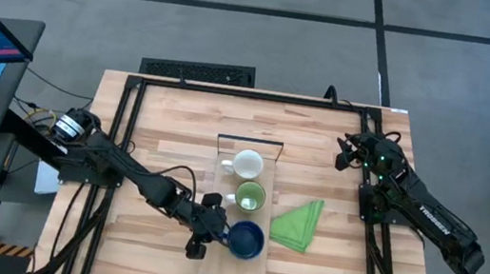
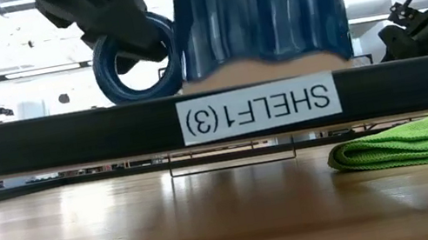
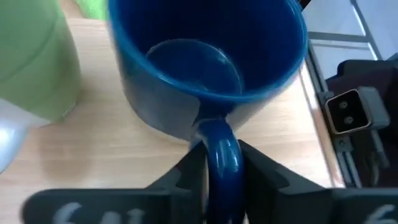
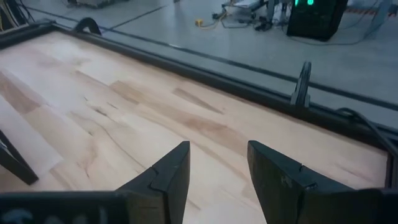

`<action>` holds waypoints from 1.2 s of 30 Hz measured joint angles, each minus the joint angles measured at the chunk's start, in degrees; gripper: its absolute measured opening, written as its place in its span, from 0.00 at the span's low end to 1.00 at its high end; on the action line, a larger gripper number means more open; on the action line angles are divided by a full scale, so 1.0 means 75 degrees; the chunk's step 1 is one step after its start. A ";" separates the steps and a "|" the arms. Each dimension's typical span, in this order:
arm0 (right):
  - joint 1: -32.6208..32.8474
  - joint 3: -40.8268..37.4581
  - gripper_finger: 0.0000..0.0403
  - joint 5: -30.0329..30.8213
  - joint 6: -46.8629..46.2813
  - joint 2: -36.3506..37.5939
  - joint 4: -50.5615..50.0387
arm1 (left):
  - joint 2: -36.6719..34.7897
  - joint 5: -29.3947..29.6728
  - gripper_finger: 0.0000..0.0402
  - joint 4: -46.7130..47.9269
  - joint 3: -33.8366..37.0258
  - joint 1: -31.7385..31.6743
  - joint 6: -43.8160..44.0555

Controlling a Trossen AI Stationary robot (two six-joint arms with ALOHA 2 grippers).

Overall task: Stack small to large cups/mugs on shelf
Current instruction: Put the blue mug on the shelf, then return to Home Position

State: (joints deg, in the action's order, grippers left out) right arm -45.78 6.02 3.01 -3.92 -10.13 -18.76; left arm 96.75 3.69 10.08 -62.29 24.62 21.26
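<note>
The left gripper is closed on the handle of the dark blue mug, which stands upright on the shelf directly ahead of the fingers — the handle points back at the wrist. Beyond it along the plank stand the light green mug, then the white mug. The mugs look glossy and round, the plank pale wood. The right gripper waits open, well apart.

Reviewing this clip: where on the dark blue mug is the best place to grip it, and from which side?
By its handle, from the left arm's side. The dark blue mug stands upright on the shelf with that loop facing the left gripper, whose fingers already straddle it.
</note>
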 joint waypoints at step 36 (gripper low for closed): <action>0.0001 0.0000 0.45 0.0002 0.0122 0.0000 0.0002 | -0.0897 0.0185 0.36 0.0194 -0.0008 0.0009 -0.0224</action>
State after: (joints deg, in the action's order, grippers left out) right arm -45.77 6.02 3.02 -3.01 -10.13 -18.75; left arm 90.02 5.07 11.53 -62.35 24.69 19.57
